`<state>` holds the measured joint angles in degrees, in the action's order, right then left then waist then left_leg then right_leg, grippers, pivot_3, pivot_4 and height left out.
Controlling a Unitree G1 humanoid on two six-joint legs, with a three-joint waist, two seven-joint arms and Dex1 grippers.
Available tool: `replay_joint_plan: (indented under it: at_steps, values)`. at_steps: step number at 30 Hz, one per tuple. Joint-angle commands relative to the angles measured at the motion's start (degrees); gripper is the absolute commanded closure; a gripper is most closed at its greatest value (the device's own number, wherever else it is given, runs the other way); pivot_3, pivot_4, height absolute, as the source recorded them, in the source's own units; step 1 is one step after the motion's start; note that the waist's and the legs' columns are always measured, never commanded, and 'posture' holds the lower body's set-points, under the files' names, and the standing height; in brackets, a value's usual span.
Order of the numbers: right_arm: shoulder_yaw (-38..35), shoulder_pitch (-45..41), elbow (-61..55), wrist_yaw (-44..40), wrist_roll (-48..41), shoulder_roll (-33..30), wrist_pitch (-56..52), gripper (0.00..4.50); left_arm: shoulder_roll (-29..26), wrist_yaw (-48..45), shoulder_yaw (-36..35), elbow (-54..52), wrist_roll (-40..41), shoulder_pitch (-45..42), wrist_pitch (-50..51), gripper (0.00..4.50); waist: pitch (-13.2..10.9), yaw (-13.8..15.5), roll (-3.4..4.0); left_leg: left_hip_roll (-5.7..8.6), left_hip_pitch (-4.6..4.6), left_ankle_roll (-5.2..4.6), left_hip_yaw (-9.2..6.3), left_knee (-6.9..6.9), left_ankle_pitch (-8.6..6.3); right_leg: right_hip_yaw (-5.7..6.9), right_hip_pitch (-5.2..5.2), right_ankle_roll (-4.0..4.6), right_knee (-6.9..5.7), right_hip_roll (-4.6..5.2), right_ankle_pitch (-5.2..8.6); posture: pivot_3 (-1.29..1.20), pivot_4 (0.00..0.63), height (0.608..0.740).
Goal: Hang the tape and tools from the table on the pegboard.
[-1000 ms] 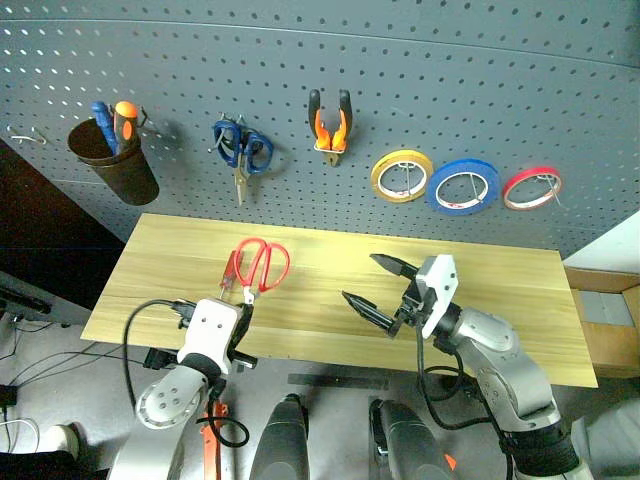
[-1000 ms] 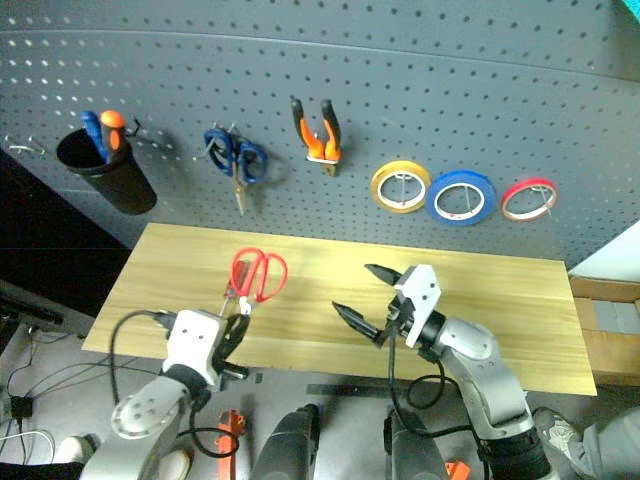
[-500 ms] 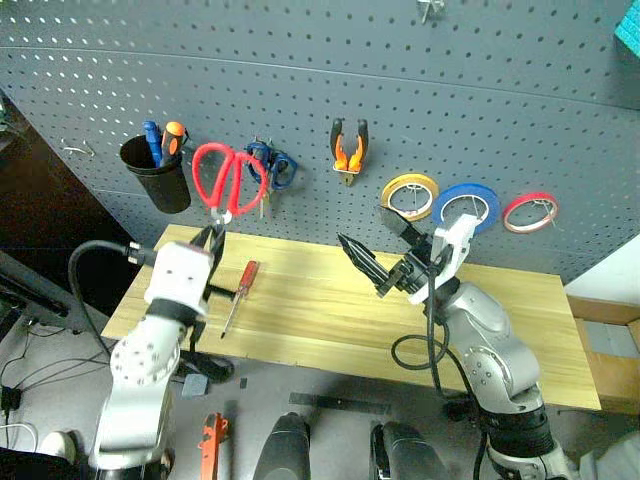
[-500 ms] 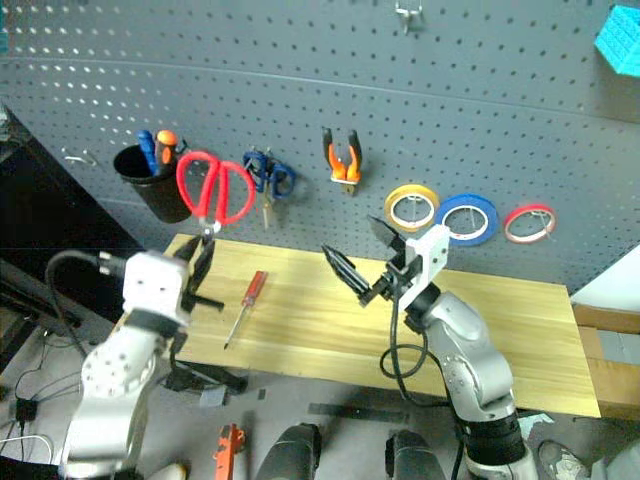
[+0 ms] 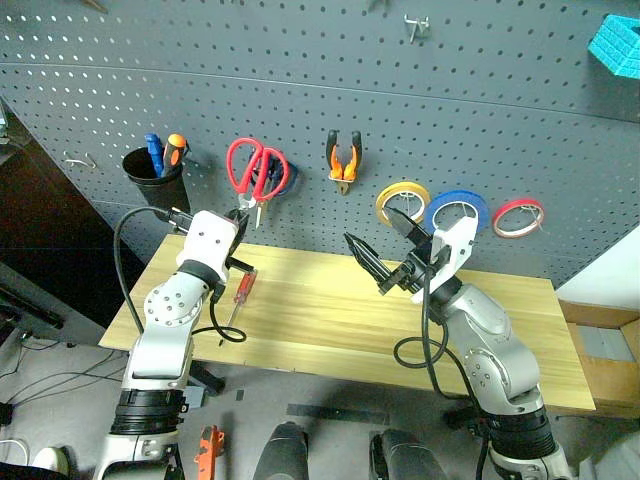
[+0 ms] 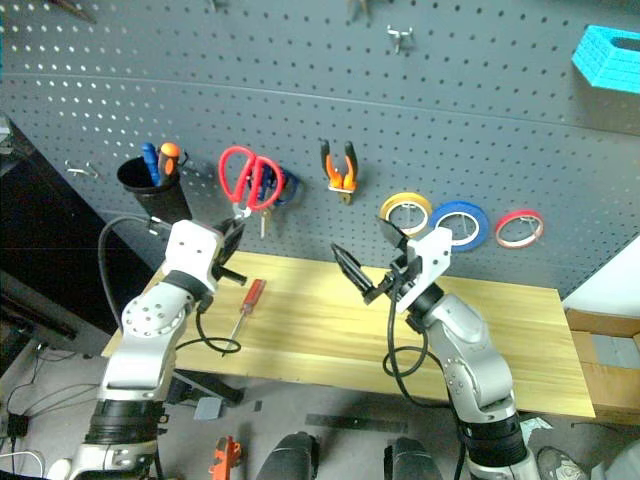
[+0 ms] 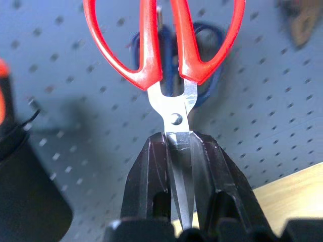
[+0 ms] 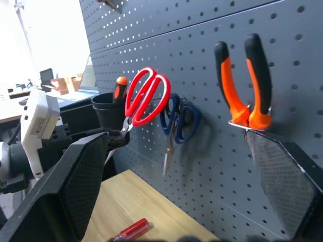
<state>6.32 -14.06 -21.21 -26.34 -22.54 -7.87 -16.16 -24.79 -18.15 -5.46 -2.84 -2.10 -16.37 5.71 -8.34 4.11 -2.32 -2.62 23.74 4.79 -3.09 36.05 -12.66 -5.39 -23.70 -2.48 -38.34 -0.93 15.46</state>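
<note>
Left hand (image 7: 177, 151) raised at the pegboard (image 5: 420, 110), clamped on the blades of the red scissors (image 5: 256, 170).

Scissors stand handles-up, overlapping the hanging blue scissors (image 8: 179, 121). Right hand (image 5: 385, 250) hovers over the tabletop (image 5: 330, 320), fingers spread wide, empty, aimed up toward the board. Red screwdriver (image 5: 238, 296) lies on the tabletop near the left arm. Pliers (image 5: 342, 165) and blue tape (image 5: 456, 212) hang on hooks.

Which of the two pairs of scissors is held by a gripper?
The red-handled scissors: the left gripper clamps their blades. The blue-handled scissors hang on the pegboard.
</note>
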Motion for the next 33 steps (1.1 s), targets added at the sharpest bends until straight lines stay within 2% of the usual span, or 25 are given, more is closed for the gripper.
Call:
replay_joint_plan:
  at_steps: [1,7,33]
  values:
    - [0.08,0.12,-3.06,0.49,0.19,-0.23,0.61,0.00,0.29,-0.10,-0.07,-2.09,0.73,0.03,-1.38,4.22,0.12,-0.03,0.01,0.02,-0.06,0.00,0.01,0.04,0.00,-0.02,0.00,0.00,-0.19,0.00,0.00,0.15,0.060,0.740]
    - [0.24,0.08,-2.95,0.47,0.39,-0.18,0.60,0.00,0.73,-0.34,0.46,-3.39,0.82,0.60,-0.93,4.22,0.20,-0.66,0.00,0.03,-0.83,-0.02,0.09,0.05,0.02,-0.11,0.56,-0.05,-0.49,-0.02,0.21,0.16,0.061,0.740]
    - [0.09,0.62,-2.88,1.27,0.59,-0.22,0.50,0.00,2.08,0.56,-0.62,-0.14,1.16,0.20,1.56,4.22,0.69,-1.33,0.00,0.03,-0.88,-0.09,0.10,0.07,0.07,-0.14,0.54,0.13,-0.64,-0.03,0.12,0.15,0.076,0.740]
